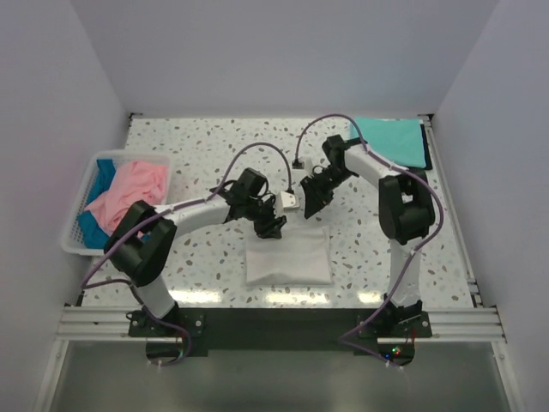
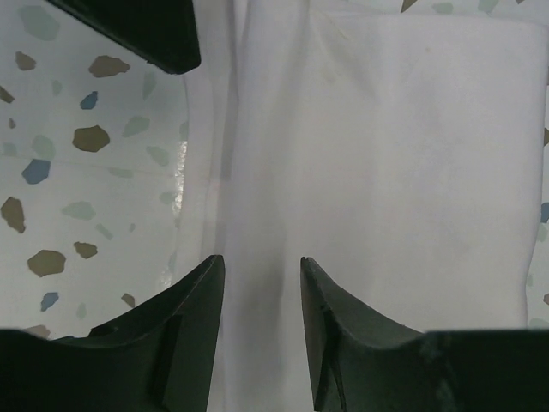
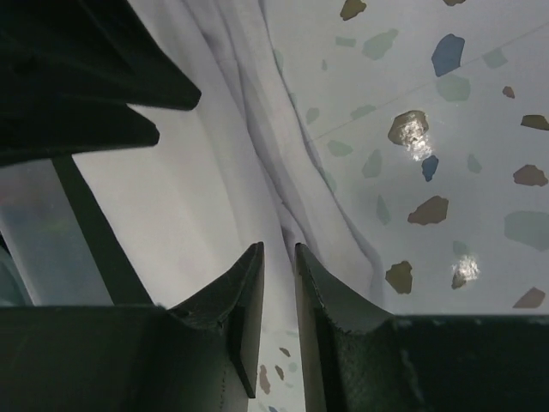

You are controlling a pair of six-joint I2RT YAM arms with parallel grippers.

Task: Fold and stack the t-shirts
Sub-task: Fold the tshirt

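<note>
Top external view, near to far: the folded white shirt [image 1: 287, 257] lies at lower centre, slightly wider left to right. Just above it in frame, the left gripper [image 1: 271, 225] hovers over its far edge, fingers parted, holding nothing. The right gripper [image 1: 314, 202] is further up, off the far right corner, fingers only narrowly apart, apparently empty. The teal shirt [image 1: 390, 142], upper right, is probably the stacking spot.
</note>
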